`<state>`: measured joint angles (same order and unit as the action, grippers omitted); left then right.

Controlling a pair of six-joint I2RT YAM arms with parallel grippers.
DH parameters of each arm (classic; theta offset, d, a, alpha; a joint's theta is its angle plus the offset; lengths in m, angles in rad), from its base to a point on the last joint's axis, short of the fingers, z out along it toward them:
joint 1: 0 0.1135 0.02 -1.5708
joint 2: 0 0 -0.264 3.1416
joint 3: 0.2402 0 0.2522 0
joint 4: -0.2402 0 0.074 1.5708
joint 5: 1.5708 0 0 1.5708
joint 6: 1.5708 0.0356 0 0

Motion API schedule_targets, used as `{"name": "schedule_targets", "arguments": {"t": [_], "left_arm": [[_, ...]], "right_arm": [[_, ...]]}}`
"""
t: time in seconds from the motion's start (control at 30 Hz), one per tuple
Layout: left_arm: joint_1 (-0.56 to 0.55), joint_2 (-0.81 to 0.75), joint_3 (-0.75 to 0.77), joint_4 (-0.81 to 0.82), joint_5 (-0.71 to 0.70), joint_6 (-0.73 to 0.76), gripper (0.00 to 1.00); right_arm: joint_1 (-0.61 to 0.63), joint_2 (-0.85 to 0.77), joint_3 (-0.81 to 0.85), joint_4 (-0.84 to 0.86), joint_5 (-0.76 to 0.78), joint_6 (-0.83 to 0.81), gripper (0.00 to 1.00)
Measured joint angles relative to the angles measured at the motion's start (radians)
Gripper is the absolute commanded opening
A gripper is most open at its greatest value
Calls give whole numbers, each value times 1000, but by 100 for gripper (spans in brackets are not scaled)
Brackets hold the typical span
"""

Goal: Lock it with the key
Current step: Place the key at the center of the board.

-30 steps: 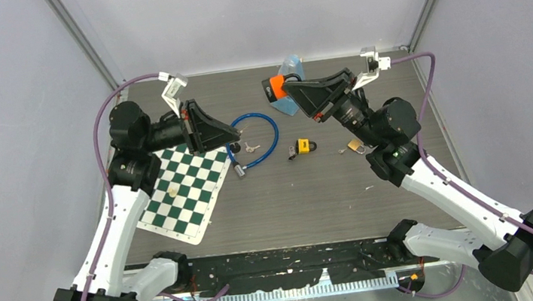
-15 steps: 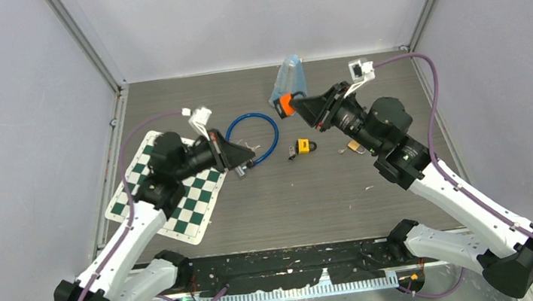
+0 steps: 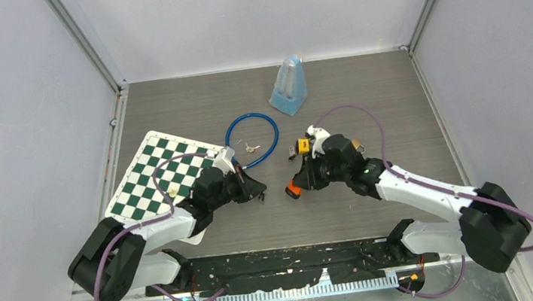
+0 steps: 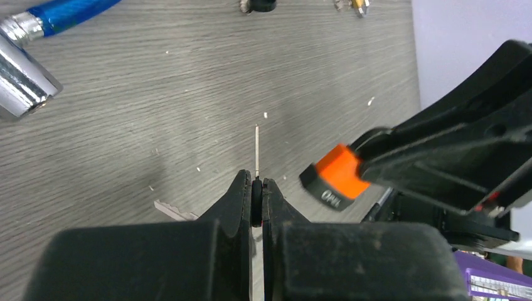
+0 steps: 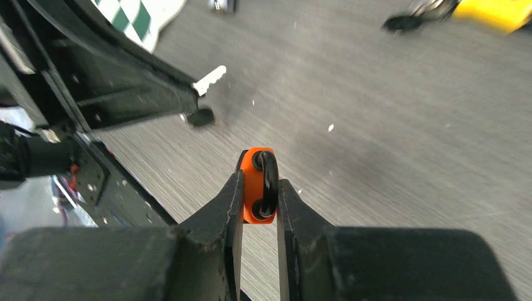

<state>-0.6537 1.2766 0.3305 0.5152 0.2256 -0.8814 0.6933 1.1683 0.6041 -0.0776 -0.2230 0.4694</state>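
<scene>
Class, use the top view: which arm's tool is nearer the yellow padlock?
Right. The right tool, shut on the orange padlock, sits just nearward of the yellow padlock; the left tool, pinching a key, is farther to its left.

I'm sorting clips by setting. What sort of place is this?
Likely a robotics lab test cell: a table boxed in by plain white panels, left arm and right arm bolted at its near edge, and unrelated props such as a chess mat and cable lock.

Left gripper [image 4: 256, 183] pinched shut; right gripper [image 5: 258, 179] clamped; both low.
</scene>
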Motion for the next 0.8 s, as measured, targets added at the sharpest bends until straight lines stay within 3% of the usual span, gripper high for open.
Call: {"name": "schedule_targets", "arguments": {"t": [0.13, 0.27, 0.4, 0.5, 0.63, 0.8], "left_arm": [[-15, 124, 0, 76, -32, -8, 2], [-17, 193, -2, 143, -53, -35, 18], [-17, 198, -15, 131, -101, -43, 39], [-17, 192, -23, 107, -131, -54, 49], [-19, 132, -23, 45, -180, -55, 55], [-19, -1, -13, -127, -262, -37, 63]], "right_arm": [[48, 131, -5, 53, -8, 0, 5], [63, 226, -5, 118, -31, 7, 7], [64, 306, 26, 200, -77, 8, 11], [64, 365, 56, 244, -112, 10, 15], [64, 410, 82, 276, -141, 16, 29], [64, 411, 93, 238, -112, 7, 59]]}}
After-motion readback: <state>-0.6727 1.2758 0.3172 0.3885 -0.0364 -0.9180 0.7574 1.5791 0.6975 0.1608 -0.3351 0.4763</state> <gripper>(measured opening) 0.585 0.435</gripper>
